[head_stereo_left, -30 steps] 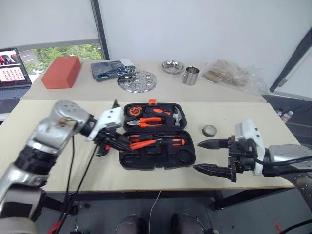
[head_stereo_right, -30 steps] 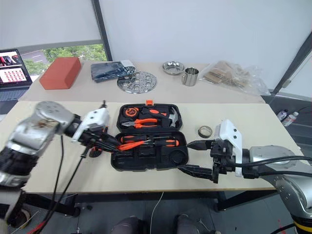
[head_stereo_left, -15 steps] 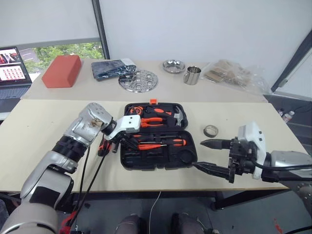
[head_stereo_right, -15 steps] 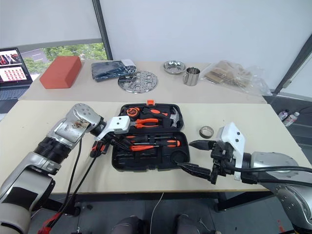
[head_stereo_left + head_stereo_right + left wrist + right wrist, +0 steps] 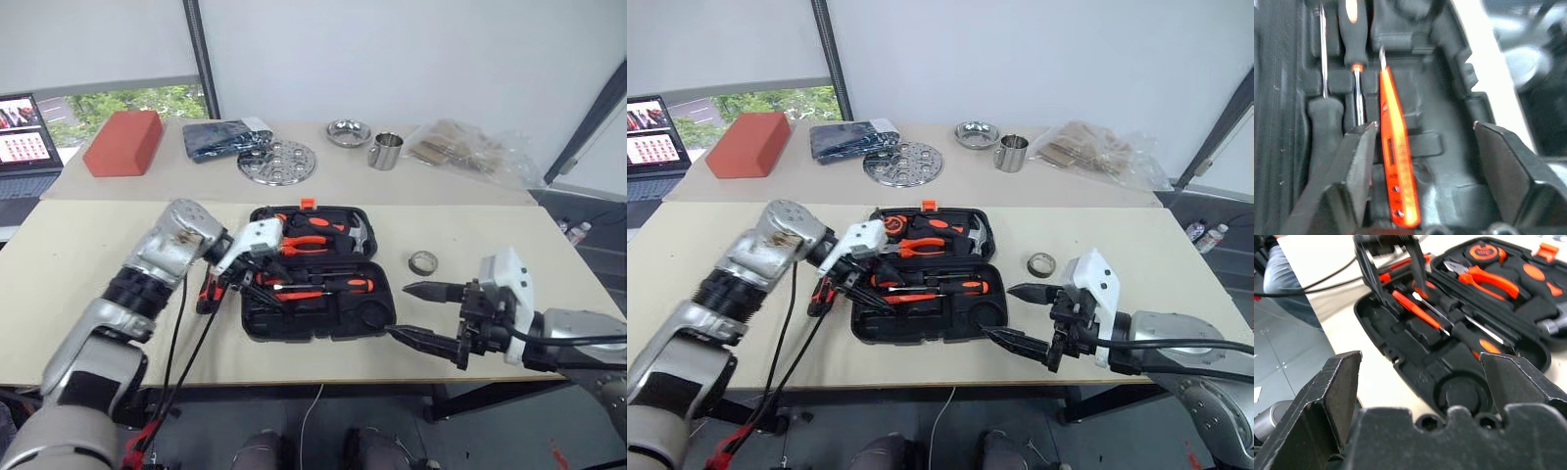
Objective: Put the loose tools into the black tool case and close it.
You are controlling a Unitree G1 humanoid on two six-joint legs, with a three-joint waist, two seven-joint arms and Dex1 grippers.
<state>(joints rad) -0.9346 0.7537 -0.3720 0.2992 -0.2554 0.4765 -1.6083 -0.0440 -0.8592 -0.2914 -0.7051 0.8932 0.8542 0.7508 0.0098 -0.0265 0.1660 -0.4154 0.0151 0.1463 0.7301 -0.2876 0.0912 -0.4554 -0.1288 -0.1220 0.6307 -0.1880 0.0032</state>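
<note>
From the left eye view I see the black tool case (image 5: 315, 284) lying open in the middle of the near table (image 5: 88, 323), with the small grey tape roll (image 5: 422, 261) on the table just to its right, apart from the case. My left gripper (image 5: 257, 282) is over the left end of the case's near half, and my right gripper (image 5: 423, 313) hangs past the case's right corner with its fingers spread wide and nothing in them. In the right eye view an orange and black tool (image 5: 820, 294) lies on the table just left of the case, under my left arm; I cannot tell which tool it is. In the left wrist view my left fingers stand apart with nothing between them, and the thin red tester screwdriver (image 5: 1396, 166) lies in its slot below, beside a black-and-orange-handled screwdriver (image 5: 1350, 29). In the right wrist view I see the round empty pocket (image 5: 1462, 394) at the near end of the case. I think the tape roll is light and stiff but may roll, so I would pinch it across its ring.
</note>
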